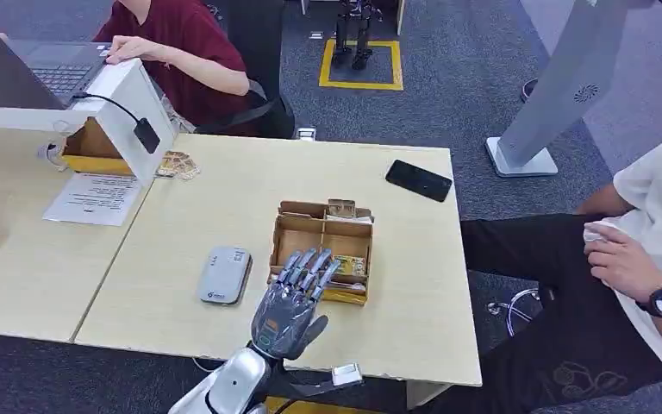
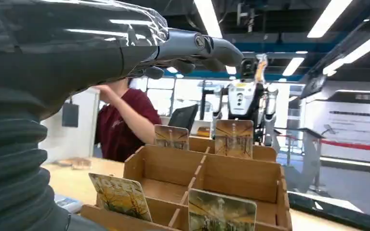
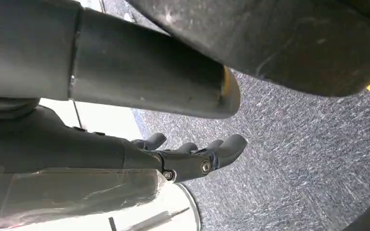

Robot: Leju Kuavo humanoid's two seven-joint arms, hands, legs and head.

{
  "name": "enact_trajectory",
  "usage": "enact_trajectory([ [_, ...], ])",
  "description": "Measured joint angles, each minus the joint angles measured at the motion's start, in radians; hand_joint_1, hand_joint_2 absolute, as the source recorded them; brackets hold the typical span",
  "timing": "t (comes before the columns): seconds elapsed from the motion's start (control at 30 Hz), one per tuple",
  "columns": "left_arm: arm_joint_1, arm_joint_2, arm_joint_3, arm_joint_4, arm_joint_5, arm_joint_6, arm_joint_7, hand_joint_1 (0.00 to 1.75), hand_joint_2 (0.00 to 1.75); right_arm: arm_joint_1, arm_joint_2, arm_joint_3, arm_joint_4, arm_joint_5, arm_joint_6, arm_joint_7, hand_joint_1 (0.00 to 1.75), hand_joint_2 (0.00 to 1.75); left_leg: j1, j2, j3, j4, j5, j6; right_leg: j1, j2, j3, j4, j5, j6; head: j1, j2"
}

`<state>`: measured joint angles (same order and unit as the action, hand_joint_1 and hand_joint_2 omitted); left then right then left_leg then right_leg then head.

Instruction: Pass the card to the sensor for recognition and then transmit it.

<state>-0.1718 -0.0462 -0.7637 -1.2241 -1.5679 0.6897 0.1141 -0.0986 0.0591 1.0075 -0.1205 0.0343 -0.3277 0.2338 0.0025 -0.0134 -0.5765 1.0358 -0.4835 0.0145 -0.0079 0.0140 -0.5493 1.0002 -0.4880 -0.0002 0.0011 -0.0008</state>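
A wooden card box (image 1: pixel 321 226) with several compartments stands on the pale table, with cards upright in it (image 1: pixel 351 266). My left hand (image 1: pixel 297 297) hovers over the box's near edge, fingers spread and straight, holding nothing. In the left wrist view its fingers (image 2: pixel 192 45) reach out above the box (image 2: pixel 231 175), over two near cards (image 2: pixel 120 196) (image 2: pixel 221 211) and two far ones (image 2: pixel 234 138). The grey card sensor (image 1: pixel 225 274) lies flat just left of the box. My right hand (image 3: pixel 192 156) hangs beside my body over the carpet, fingers loosely extended and empty.
A black phone (image 1: pixel 419 180) lies at the table's far right. A seated person (image 1: pixel 646 250) is close on the right; another in red (image 1: pixel 181 52) works at a laptop behind a white stand (image 1: pixel 129 103). A sheet of paper (image 1: pixel 95 198) lies at left.
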Motion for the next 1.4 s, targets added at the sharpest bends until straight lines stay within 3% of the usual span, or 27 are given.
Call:
enact_trajectory([
  [0.33, -0.026, 0.014, -0.008, 0.054, 0.000, 0.000, -0.022, 0.00, 1.75, -0.001, 0.000, 0.014, 0.000, -0.010, 0.000, 0.002, 0.00, 0.00, 0.000, 0.000, -0.001, 0.000, 0.000, 0.000, 0.000, 0.000, -0.001, 0.000, 0.000, 0.000, 0.000, 0.000],
  [0.83, -0.032, 0.014, 0.079, 0.114, 0.000, 0.000, -0.045, 0.00, 1.75, -0.001, 0.000, 0.038, 0.000, -0.013, 0.000, 0.004, 0.00, 0.00, 0.000, 0.000, -0.001, 0.000, 0.000, 0.000, 0.000, 0.000, 0.000, 0.000, 0.000, 0.000, 0.000, 0.000],
  [1.07, -0.030, 0.010, 0.150, 0.134, 0.000, 0.000, -0.095, 0.00, 1.75, -0.001, 0.000, 0.045, 0.000, -0.018, 0.000, 0.004, 0.00, 0.00, 0.000, 0.000, -0.001, 0.000, 0.000, 0.000, 0.000, 0.000, 0.000, 0.000, 0.000, 0.000, 0.000, 0.000],
  [1.4, -0.029, 0.005, 0.189, 0.146, 0.000, 0.000, -0.095, 0.00, 1.75, -0.002, 0.000, 0.058, 0.000, -0.023, 0.002, 0.004, 0.00, 0.00, 0.000, 0.000, -0.001, 0.000, 0.000, 0.000, 0.000, 0.000, 0.000, 0.000, 0.000, 0.000, 0.000, 0.000],
])
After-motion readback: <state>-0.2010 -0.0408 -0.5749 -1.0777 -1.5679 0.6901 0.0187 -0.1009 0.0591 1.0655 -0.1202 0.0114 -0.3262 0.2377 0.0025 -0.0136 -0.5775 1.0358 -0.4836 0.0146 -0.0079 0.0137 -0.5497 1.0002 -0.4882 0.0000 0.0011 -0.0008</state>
